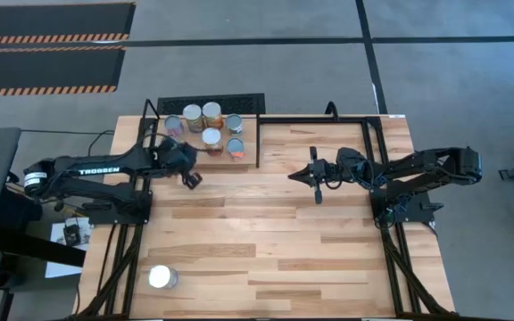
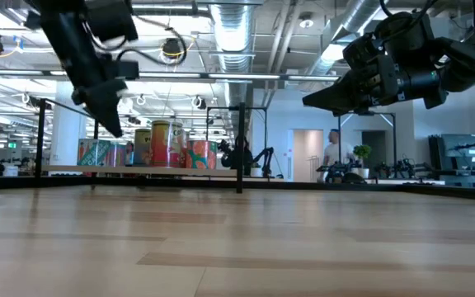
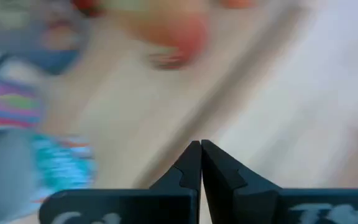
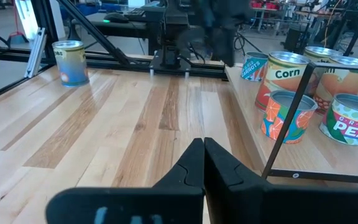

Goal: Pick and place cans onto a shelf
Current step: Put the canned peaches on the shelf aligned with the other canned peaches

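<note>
wood planks make up the table (image 1: 266, 232), the biggest thing in the high view, with black rails along its edges. the left arm (image 1: 87, 169) reaches in from the left edge, stretched toward the far corner with its forearm nearly level, and its wrist bends down just short of the shelf. the right arm (image 1: 418, 169) comes in from the right edge, elbow folded near its base, forearm pointing across toward the table's middle. in the low view both arms hang clear above the tabletop.

the shelf (image 1: 244, 153), a small light board in a thin black rod frame, sits at the far left part of the table. seven cans (image 1: 212, 113) stand on it in two rows, close together. one more can, the lone can (image 1: 161, 277), stands well apart near the front left edge of the table.

the left gripper (image 1: 191, 180) is beside the shelf's front left corner, its fingers (image 3: 191, 163) pressed together with nothing between them, tips pointing down toward the table. the right gripper (image 1: 317, 193) hovers over the bare middle of the table, to the right of the shelf, also clenched and empty; its wrist view shows its fingers (image 4: 194, 163) meeting in a point, aimed across the table toward the left arm's base.
</note>
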Robot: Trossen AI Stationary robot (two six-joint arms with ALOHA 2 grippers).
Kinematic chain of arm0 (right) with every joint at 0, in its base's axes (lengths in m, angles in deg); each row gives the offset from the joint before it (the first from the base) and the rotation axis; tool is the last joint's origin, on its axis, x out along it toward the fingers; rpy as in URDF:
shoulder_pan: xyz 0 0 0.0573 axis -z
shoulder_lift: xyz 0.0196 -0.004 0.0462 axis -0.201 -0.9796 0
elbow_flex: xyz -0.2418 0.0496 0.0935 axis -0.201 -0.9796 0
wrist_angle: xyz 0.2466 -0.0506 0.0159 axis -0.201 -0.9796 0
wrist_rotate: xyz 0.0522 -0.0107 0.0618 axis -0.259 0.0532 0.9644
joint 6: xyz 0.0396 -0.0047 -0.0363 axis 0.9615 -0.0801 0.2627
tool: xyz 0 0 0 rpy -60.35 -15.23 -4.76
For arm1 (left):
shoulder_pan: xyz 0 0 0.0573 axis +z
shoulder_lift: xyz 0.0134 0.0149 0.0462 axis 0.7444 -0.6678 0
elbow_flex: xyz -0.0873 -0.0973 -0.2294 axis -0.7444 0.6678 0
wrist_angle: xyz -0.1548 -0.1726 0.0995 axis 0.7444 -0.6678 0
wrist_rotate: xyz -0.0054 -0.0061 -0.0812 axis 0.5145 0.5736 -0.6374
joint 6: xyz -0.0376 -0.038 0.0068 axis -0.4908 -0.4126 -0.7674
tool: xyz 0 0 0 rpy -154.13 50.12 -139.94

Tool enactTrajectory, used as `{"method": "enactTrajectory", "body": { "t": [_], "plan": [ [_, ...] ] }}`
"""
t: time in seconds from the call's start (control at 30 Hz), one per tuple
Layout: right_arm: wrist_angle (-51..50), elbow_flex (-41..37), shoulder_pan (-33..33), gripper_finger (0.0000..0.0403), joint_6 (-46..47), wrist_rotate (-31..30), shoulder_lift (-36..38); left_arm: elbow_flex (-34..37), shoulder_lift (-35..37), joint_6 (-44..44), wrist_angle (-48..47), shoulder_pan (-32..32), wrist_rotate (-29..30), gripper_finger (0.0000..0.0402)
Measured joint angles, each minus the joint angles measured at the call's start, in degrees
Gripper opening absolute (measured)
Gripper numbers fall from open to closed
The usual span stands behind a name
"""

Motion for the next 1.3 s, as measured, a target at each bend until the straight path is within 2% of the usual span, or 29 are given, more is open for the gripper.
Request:
{"method": "enactTrajectory", "body": {
  "t": [0.13,0.4,0.53,0.63,0.77,0.97,1.17,1.3],
  "plan": [
    [0.0,0.0,0.0,0.0014,0.0,0.0,0.0,-1.7,0.2,-4.0,-4.6,-10.7,-4.5,0.0000],
    [0.0,0.0,0.0,0.0014,0.0,0.0,0.0,-4.1,-0.3,-21.8,-8.0,-39.6,-4.9,0.0000],
    [0.0,0.0,0.0,0.0014,0.0,0.0,0.0,-5.3,-0.4,-29.9,-8.3,-51.3,-4.8,0.0000],
    [0.0,0.0,0.0,0.0014,0.0,0.0,0.0,-6.9,-2.3,-33.5,-9.1,-57.7,-4.7,0.0000],
    [0.0,0.0,0.0,0.0014,-0.1,0.0,0.0,-12.0,-8.1,-34.7,-12.5,-63.0,-4.9,0.0000],
    [0.0,0.0,0.0,0.0014,-0.3,0.0,0.0,-23.8,-20.1,-34.2,-21.6,-66.1,-7.6,0.0015],
    [0.0,0.0,0.0,0.0014,-0.5,0.0,0.0,-33.4,-30.6,-35.5,-27.7,-67.2,-11.4,0.0070],
    [0.0,0.0,0.0,0.0014,-0.5,0.0,0.0,-35.8,-34.4,-40.8,-28.7,-68.4,-13.1,0.0117]
  ]
}}
